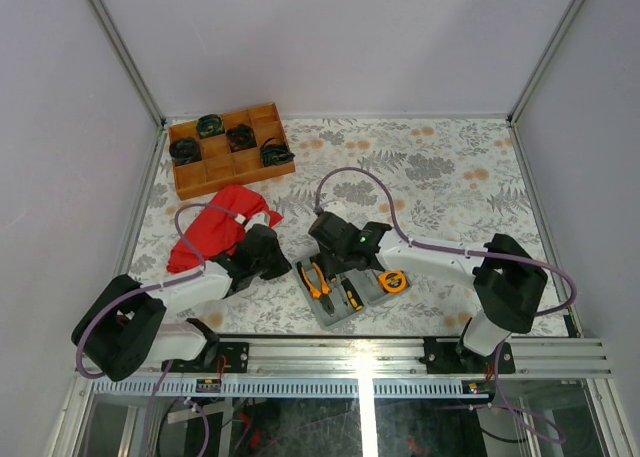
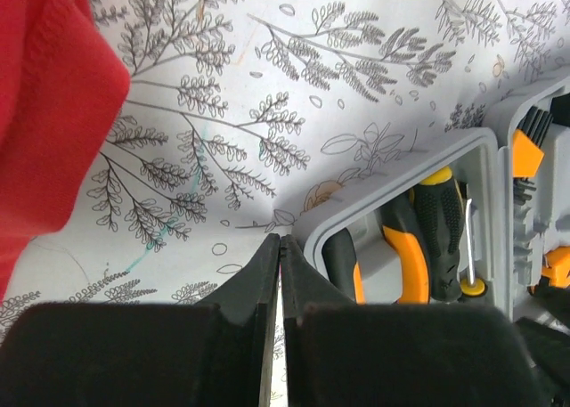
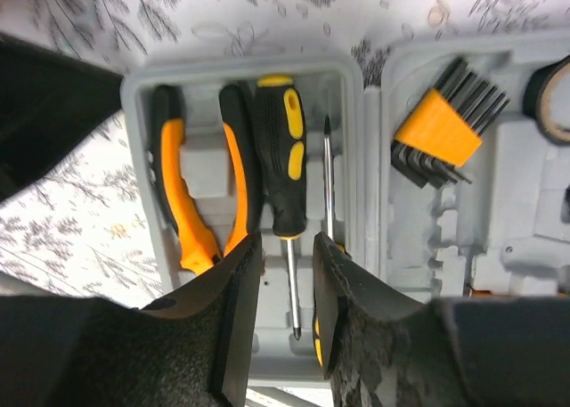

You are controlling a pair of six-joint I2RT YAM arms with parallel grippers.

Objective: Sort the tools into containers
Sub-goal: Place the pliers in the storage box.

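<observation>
A flat grey plastic hinged tool case (image 1: 372, 295) lies open at 6 o'clock on the leaf-printed surface (image 1: 450, 177), its 2 halves side by side. The left half holds orange-and-black pliers (image 3: 178, 202) with smooth curved handles. At their 3 o'clock a black-and-yellow ribbed-handled screwdriver (image 3: 280, 158) sits in its moulded recess, then a thinner screwdriver shaft (image 3: 328, 175). The right half carries a fan of black hex keys in an orange holder (image 3: 436, 126), and a round orange tape measure (image 1: 393, 280) sits at that half's 3 o'clock end.

At 11 o'clock a brown wooden tray (image 1: 230, 183) holds 4 black coiled bundles (image 1: 241, 135) in separate compartments. A soft red cloth (image 1: 220, 232) lies crumpled at the tray's 6 o'clock.

The right gripper (image 3: 287, 240) hangs over the case. Its padded fingers are released, standing either side of the ribbed-handled screwdriver's shaft without touching it. The left gripper (image 2: 280, 242) has its fingers clenched together on nothing, just beside the case's rounded corner. The wrist views show the recesses closest; only the top view shows the tray.
</observation>
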